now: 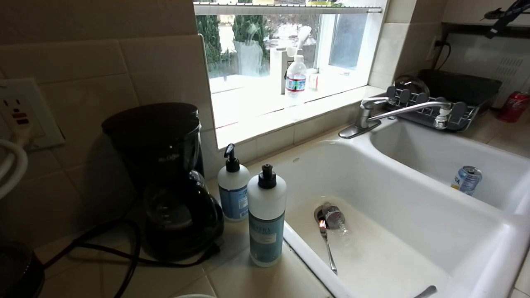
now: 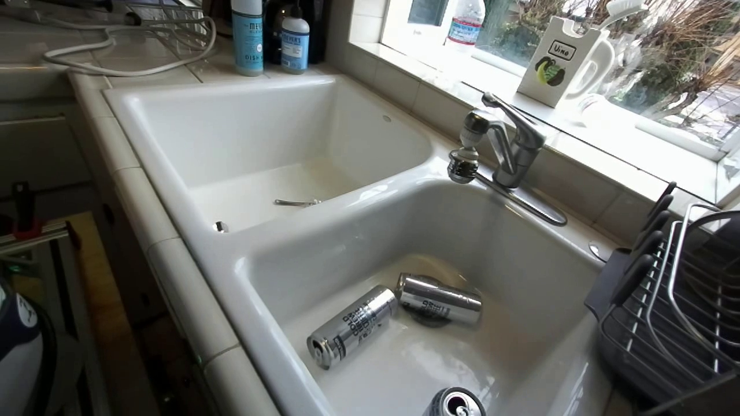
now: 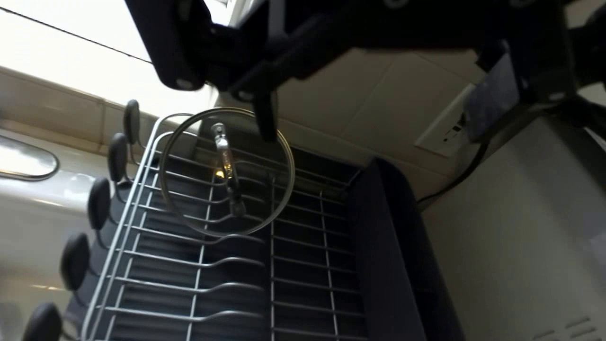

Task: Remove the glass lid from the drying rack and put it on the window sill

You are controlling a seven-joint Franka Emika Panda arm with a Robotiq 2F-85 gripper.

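The glass lid (image 3: 253, 189) is round and clear with a thin rim and a metal bar handle. It leans in the wires at the sill end of the drying rack (image 3: 307, 284), and shows in an exterior view (image 1: 410, 86). The dark rack with silver wires shows in both exterior views (image 1: 418, 119) (image 2: 653, 370). My gripper (image 3: 374, 130) is wide open and empty, coming in from the top. Its left finger overlaps the lid's rim in view; I cannot tell if they touch. The bright window sill (image 3: 71, 61) runs behind the sink (image 1: 256, 128) (image 2: 618, 153).
A water bottle (image 1: 295, 78) and a white pitcher (image 2: 558, 63) stand on the sill. The faucet (image 2: 514, 153) rises beside the rack. Knobbed prongs (image 3: 98, 203) line the rack's sink side. A pale appliance (image 3: 516, 246) and a red can (image 1: 513, 106) stand beyond the rack.
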